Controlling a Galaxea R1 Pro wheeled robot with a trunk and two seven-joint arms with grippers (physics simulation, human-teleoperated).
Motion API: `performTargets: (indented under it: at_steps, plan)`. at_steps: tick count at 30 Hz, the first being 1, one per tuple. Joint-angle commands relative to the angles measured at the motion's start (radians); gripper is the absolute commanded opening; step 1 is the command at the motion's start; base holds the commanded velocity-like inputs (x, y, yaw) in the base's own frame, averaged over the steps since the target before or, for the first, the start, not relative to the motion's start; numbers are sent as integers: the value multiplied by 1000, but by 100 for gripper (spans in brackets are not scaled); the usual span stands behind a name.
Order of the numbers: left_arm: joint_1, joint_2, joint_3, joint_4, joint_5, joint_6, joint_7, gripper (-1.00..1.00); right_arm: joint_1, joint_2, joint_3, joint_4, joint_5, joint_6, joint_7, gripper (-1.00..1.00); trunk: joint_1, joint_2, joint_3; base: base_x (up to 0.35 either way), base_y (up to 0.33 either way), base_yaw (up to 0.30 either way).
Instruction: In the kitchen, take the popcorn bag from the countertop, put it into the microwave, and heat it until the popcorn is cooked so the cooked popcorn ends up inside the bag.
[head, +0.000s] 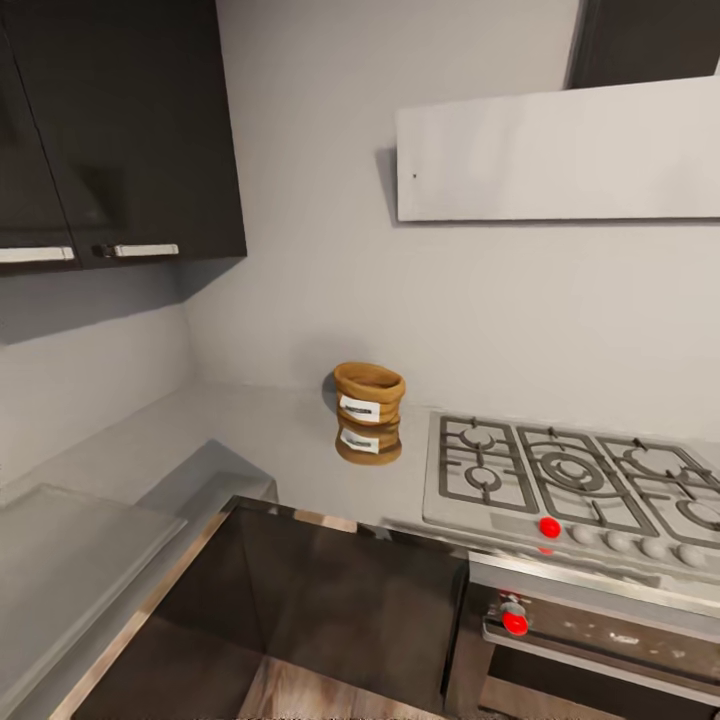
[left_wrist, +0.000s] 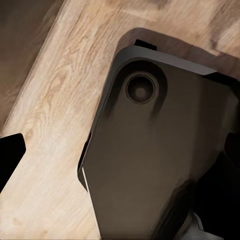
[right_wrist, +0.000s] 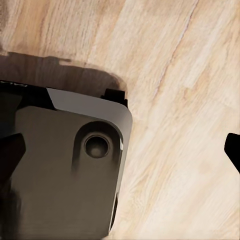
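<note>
A steel gas hob (head: 575, 480) is sitting at the right, its dark grates showing and a row of knobs running along its near edge, one of them red (head: 549, 527). Below it an oven front (head: 600, 630) is showing a second red knob (head: 515, 623). A white slanted hood (head: 558, 152) is hanging on the grey wall (head: 320, 250) above. Dark upper cabinets (head: 120, 130) with steel handles are occupying the far left. Light wooden flooring (right_wrist: 180, 75) is lying below.

The popcorn bag (head: 369, 426) stands on the countertop (head: 280, 440), left of the hob (head: 570, 485).
</note>
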Motion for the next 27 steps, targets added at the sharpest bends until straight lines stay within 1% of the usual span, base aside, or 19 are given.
performTargets:
  at_steps: [1, 15, 18, 20, 22, 23, 25, 26, 27]
  plan:
    - [0, 0, -1, -1, 6, 0, 3, 100, -1, 0, -8, 1, 9, 2, 3, 100, -4, 6, 0, 0, 0, 1]
    - [0, 0, 0, -1, 6, 0, 3, 100, -1, -2, -10, 1, 8, -2, 2, 100, -58, 104, 22, 0, 0, 0]
    - [0, 3, -4, 0, 5, 2, -8, 100, -1, -2, -10, 1, 8, -4, 2, 100, -69, 125, 27, 0, 0, 0]
    - [0, 6, -6, 0, 6, 7, -29, 100, -1, -2, -10, 1, 8, -4, 3, 100, -77, 139, 30, 0, 0, 0]
    - [0, 14, -6, 3, 6, 13, -112, 100, -1, -2, -10, 1, 8, -4, 3, 100, -84, 153, 33, 0, 0, 0]
    - [0, 22, -6, 8, 7, 19, -194, 100, -1, -2, -10, 1, 8, -4, 3, 100, -88, 160, 35, 0, 0, 0]
    - [0, 37, -5, 14, 8, 34, -303, 100, -1, -2, -10, 1, 8, -4, 3, 100, -96, 174, 38, 0, 0, 0]
    - [0, 45, -4, 17, 7, 62, -361, 100, -1, -2, -10, 1, 8, -4, 3, 100, -100, 181, 40, 0, 0, 0]
    - [0, 45, -4, 17, 7, 64, -363, 100, -1, -2, -10, 1, 8, -4, 3, 100, -104, 188, 41, 0, 0, 0]
